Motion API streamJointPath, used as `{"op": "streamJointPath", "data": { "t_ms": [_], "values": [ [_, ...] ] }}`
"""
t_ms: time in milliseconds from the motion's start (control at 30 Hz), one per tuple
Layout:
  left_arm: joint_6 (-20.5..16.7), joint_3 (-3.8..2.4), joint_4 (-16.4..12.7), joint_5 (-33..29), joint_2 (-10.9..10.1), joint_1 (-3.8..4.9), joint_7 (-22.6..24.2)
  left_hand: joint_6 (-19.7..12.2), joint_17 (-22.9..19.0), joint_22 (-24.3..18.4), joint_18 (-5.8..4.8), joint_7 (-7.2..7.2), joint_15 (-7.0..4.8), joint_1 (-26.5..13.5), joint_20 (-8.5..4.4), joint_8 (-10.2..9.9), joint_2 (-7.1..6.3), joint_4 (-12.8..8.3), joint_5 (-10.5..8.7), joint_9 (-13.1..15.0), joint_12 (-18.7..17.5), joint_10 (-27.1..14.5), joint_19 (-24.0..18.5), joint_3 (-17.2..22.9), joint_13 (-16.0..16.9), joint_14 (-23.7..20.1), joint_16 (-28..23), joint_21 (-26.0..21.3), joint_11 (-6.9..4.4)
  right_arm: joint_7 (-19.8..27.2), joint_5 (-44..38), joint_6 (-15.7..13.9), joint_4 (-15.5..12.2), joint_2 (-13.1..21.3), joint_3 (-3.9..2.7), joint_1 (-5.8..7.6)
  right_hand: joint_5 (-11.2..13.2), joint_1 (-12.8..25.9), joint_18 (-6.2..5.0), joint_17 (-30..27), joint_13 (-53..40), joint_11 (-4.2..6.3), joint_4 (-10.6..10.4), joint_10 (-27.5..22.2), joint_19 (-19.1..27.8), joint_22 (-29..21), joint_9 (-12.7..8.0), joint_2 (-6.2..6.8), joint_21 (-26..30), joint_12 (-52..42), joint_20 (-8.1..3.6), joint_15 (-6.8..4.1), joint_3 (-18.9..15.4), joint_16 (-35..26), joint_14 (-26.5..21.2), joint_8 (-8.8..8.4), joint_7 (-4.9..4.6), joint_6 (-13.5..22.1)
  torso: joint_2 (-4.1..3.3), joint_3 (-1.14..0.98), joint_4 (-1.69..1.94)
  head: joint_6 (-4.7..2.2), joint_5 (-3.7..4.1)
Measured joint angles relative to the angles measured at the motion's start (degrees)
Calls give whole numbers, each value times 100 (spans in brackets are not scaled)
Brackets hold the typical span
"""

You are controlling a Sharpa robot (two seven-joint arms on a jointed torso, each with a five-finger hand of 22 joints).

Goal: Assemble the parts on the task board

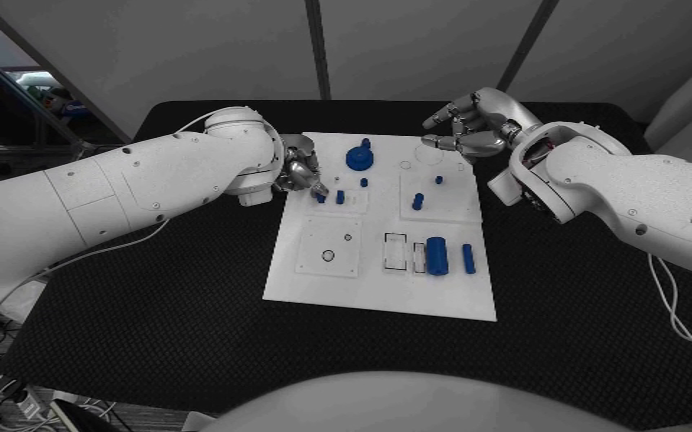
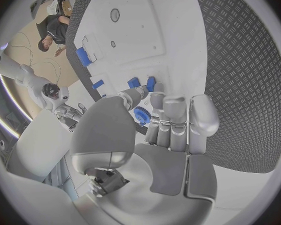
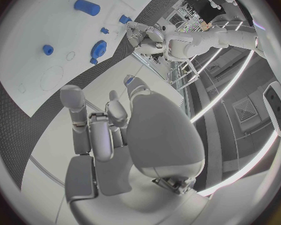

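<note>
The white task board (image 1: 325, 282) lies mid-table. At its far end stands a blue gear (image 1: 359, 159), with small blue pegs (image 1: 418, 200) near it and a large blue cylinder (image 1: 436, 255) nearer me. My left hand (image 1: 300, 174) reaches over the board's left edge. Its fingertips (image 2: 156, 97) are at one small blue peg, with a second just to its right, and I cannot tell whether they pinch it. The gear (image 2: 141, 116) shows behind those fingers. My right hand (image 1: 464, 130) hovers over the board's far right corner with loosely bent fingers (image 3: 72, 102) and nothing in them. From there I see the gear (image 3: 99, 48) and cylinder (image 3: 87, 7).
The black table (image 1: 159, 302) surrounds the board on all sides. A second blue piece (image 1: 469, 258) lies beside the large cylinder. Near it are empty slots (image 1: 395, 252), and round holes (image 1: 329, 255) mark the board's left half.
</note>
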State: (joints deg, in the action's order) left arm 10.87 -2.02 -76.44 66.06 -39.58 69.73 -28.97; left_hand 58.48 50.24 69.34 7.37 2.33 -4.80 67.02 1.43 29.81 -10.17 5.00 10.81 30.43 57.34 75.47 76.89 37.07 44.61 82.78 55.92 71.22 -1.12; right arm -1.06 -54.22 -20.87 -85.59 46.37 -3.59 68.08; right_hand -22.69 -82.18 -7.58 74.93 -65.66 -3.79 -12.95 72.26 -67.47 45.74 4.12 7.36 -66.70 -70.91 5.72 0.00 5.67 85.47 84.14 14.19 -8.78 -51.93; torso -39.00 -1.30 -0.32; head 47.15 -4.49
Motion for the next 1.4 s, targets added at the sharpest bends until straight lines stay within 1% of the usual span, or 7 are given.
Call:
{"op": "streamJointPath", "data": {
  "t_ms": [233, 367, 433, 567, 1133, 1267, 1400],
  "values": [
    [35, 24, 41, -9, 41, -8, -14, 94, 6, 67, -1, -93, -7, -227, -30, 66, -32, 30, 4, 61, 0, 76, 29, 33, 38, 13, 0, 57, -36, 0, 0, 1, -5, 9, 0, 0, 0, 0, 0, 0, 0, 0, 0, 0, 0, 0, 0, 0, 0, 0, 0, 0, 0, 0, 0, 0, 0, 0, 0, -2, 0, 5, 15],
    [39, 29, 70, -19, 54, -8, -19, 195, 14, 114, -3, -174, -68, -415, -40, 111, -57, -29, 3, 126, 0, 243, 82, 84, 63, 15, 0, 89, -191, -1, 0, 1, -8, 14, 0, 0, 0, 0, 0, 0, 0, 0, 0, 0, 0, 1, 0, 0, 0, 0, 0, 0, 0, 0, 0, 0, 0, 0, 2, -2, 0, 8, 23],
    [39, 30, 80, -24, 60, -10, -20, 204, 15, 132, -3, -183, -84, -484, -60, 117, -74, -207, -48, 143, 0, 259, 103, 165, 66, 16, 0, 90, -197, -1, 0, 1, -9, 17, 0, 0, 0, 0, 0, -1, 0, 0, 0, 0, 0, 1, 0, 0, 0, 0, 0, 0, 0, 0, 0, 0, 0, 0, 3, -2, 0, 5, 24],
    [34, 31, 101, -34, 71, -10, -21, 266, 15, 133, -4, -204, -84, -636, -60, 108, -29, -344, -86, 164, 0, 296, 102, 126, 53, 16, 0, 90, -223, -1, 1, 0, -11, 21, 0, 0, 0, 0, 0, -1, 0, 0, 0, 0, 0, 1, 0, 0, 0, 0, 0, 0, 0, 0, 0, 0, 0, 0, 5, -2, 0, 1, 30],
    [-116, 50, 82, -123, 4, -43, -26, 419, 20, 137, -4, -173, -117, -1146, -59, -124, -14, 444, -131, 211, -56, 284, 102, -1492, 56, -15, 0, 57, -223, -1, 1, -1, -16, 38, 0, 0, 0, 0, 0, -1, 20, 0, 0, 0, 0, -17, 0, 0, 30, 0, 0, 0, 0, -28, 0, 0, 0, 0, 5, 1, 3, -38, 57],
    [-208, 30, 38, -161, -39, -45, -26, 419, 20, 134, -2, -173, -116, -1082, -59, -169, 50, 537, -131, 228, -56, 284, 101, -1758, 56, -16, 0, 20, -223, 0, 1, -1, -12, 39, 0, 0, 0, 0, 0, -2, 20, 0, 0, 0, 0, -17, 0, 0, 30, 0, 0, 0, 0, -28, 0, 0, 0, 0, 5, 1, 3, -41, 64],
    [-326, -54, -9, -195, -78, -49, -27, 419, 20, 69, -3, -173, -116, -999, -59, -203, 130, 560, -131, 243, -200, 215, 101, -1862, -82, -15, 0, -56, -179, 1, 1, -1, -9, 38, 0, 0, 0, 0, 0, -2, 19, 0, 0, 0, 0, -17, 0, 0, 30, 0, 0, 0, 0, -28, 0, 0, 0, 0, 5, 1, 4, -46, 68]
  ]
}}
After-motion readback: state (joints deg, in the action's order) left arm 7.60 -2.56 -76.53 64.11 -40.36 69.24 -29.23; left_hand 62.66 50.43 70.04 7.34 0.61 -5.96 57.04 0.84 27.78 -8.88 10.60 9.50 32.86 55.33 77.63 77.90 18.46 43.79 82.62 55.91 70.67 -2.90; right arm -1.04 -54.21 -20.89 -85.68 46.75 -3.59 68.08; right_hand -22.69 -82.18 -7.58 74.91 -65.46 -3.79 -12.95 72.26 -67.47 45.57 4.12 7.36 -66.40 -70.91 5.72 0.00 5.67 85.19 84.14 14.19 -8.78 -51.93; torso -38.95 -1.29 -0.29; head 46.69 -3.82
